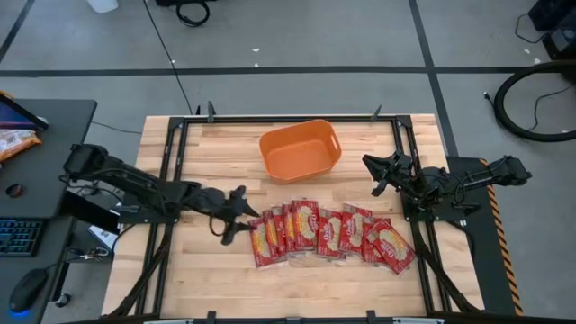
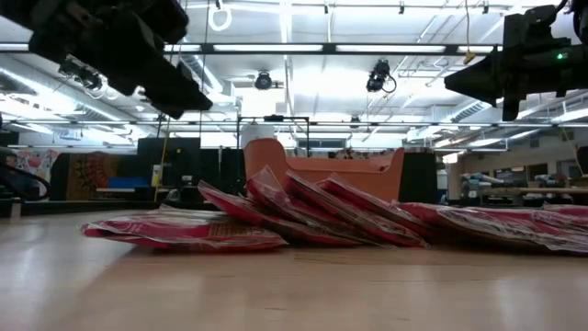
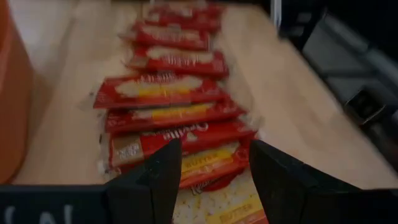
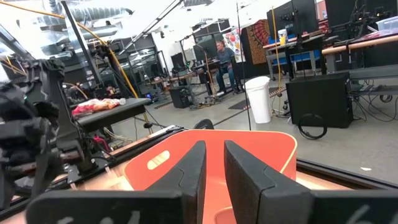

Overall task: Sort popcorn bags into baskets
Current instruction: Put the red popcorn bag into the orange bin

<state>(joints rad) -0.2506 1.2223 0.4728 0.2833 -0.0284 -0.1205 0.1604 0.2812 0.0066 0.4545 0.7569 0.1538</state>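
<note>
Crowding overlapped popcorn bags (image 1: 328,232) between tub (image 1: 301,149), left end effector (image 1: 236,216)

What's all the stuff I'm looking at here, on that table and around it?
popcorn bags: about nine, red with yellow-cream centres, overlapping in a row on the near half of the table.
tub: one, orange, empty, at the far middle.
table: one, pale wood with black frame.
desk: one, dark, left of the table, with a keyboard and a mouse.
left gripper: one, dark, open, at the row's left end.
right gripper: one, dark, off the tub's right side, slightly apart.
</note>
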